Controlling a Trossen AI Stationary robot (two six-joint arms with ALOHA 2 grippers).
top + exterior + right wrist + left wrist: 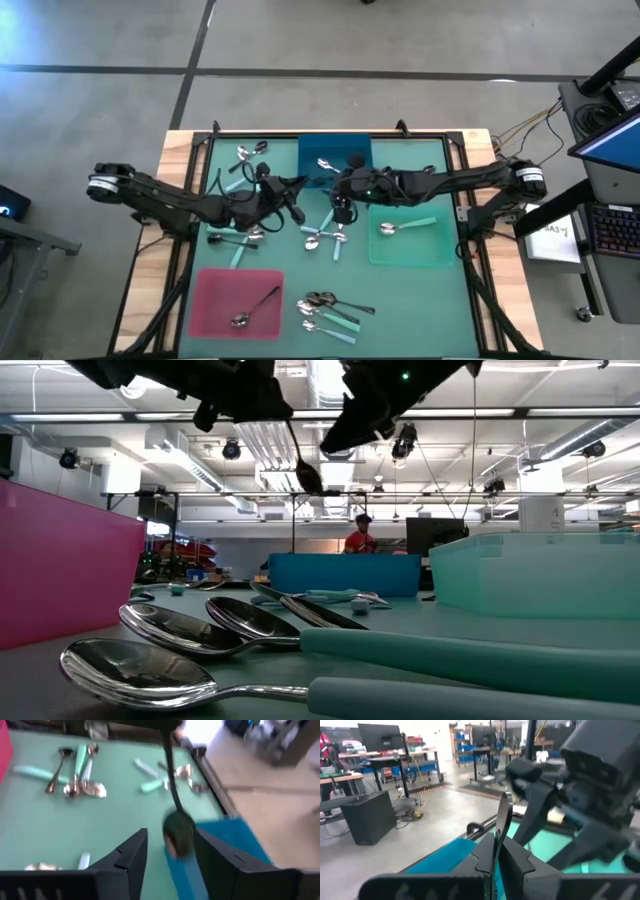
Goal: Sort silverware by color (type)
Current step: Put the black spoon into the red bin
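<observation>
Handing off mid-air, by the look of it: left gripper (pixel 495 851) has its jaws clamped on the handle of a dark-handled spoon (pixel 304 465), held well above the bench (pixel 290 262) near centre frame in the high view, just left of the blue tray (pixel 335 158). In the low view the spoon hangs bowl-down between the two arms. Right gripper (pixel 170 851) sits just beside it with jaws apart, spoon bowl between them in the right wrist view, not gripped.

Rest of the silverware: one dark spoon in the pink tray (pixel 238 303) lower left, one teal-handled in the green tray (pixel 412 235) right, one in the blue tray. Loose clusters lie upper left, centre and lower centre of the bench.

My read on doing this well:
- right arm backs straight off, clear of the bowl, so it doesn't knock the spoon in the left grip
- left carries it to the pink tray, where the other dark one lies
- the grip is only on the thin handle, so it may pivot; move slow and release low

No readable brands or labels. Paper at right edge of the high view has writing, too small to read.
</observation>
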